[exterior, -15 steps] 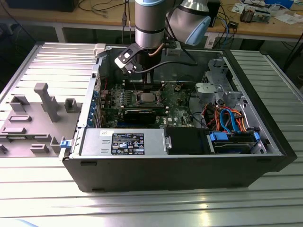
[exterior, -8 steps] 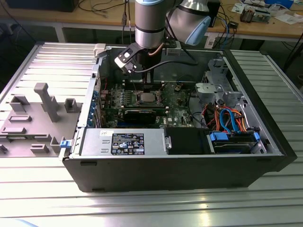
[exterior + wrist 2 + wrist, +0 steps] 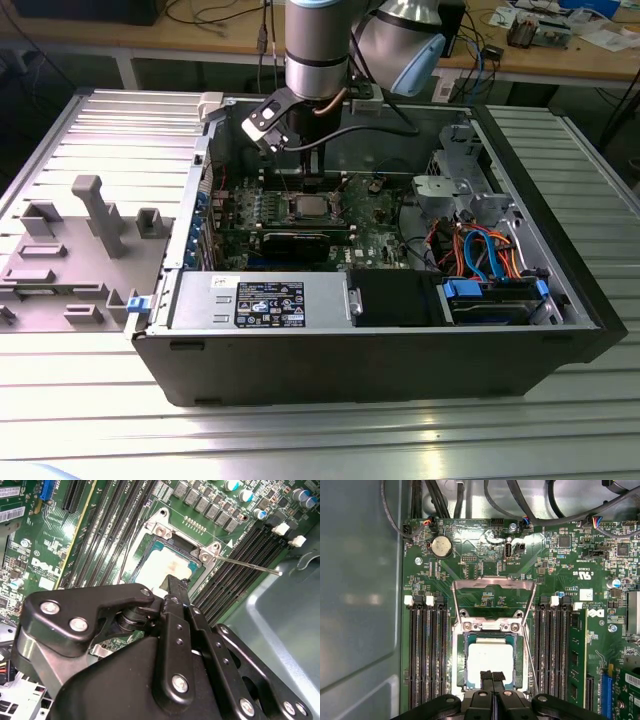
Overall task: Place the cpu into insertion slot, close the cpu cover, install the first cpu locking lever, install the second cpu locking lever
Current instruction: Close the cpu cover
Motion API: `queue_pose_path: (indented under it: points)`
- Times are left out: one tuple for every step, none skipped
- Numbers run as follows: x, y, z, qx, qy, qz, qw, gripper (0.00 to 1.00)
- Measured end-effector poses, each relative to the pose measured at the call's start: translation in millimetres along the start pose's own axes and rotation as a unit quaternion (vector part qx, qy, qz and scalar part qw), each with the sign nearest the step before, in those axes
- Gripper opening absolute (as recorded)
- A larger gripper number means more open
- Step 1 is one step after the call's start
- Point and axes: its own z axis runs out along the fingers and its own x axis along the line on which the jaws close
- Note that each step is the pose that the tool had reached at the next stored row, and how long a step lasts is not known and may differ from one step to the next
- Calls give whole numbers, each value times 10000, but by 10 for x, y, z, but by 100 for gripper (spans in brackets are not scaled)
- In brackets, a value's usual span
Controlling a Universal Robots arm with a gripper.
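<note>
First wrist view: flat, square, silvery cpu

A pale silvery-grey square cpu stands out against the dark green, finely traced motherboard and a matte black gripper. Blue and orange cables brighten the black computer case on a ribbed grey metal table.

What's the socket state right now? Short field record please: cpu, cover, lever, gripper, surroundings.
cpu: lying in the socket, silvery top up
cpu cover: raised open, not over the cpu
locking lever: thin rod sticking out beside the socket, unlatched
gripper: fingertips together above the cpu's edge; contact unclear
surroundings: motherboard inside an open computer case
</note>
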Motion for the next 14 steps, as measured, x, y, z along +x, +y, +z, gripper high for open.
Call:
queue_pose_path:
  points:
    - [0,0,-4,1,1,0,10000,11]
    - [0,0,-6,0,1,0,10000,11]
    - [0,0,-7,0,2,0,10000,11]
    - [0,0,-11,0,2,0,10000,11]
    - [0,0,-13,0,2,0,10000,11]
    - [0,0,-15,0,2,0,10000,11]
    - [0,0,-17,0,2,0,10000,11]
    - [0,0,-20,0,2,0,10000,11]
    - [0,0,-24,0,2,0,10000,11]
    - [0,1,-26,0,2,0,10000,11]
    - [0,1,-29,0,2,0,10000,11]
    - [0,1,-31,0,2,0,10000,11]
    - [0,1,-37,0,2,0,10000,11]
    - [1,1,-40,0,2,0,10000,11]
